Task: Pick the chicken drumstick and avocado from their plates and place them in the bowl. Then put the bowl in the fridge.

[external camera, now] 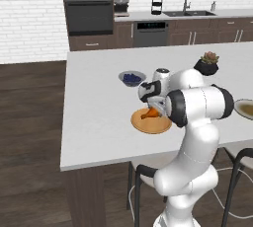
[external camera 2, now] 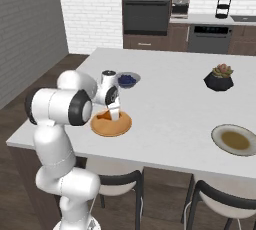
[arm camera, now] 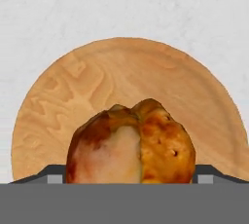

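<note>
Hand grips the orange-brown chicken drumstick
It sits low centre over the round orange-tan wooden plate; next, lift toward the bowl.

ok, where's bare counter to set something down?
Free: the wide stretch between the orange plate, the succulent pot and the beige plate; also the far end beyond the berry bowl. Crowded: around the hand on the drumstick.
</note>
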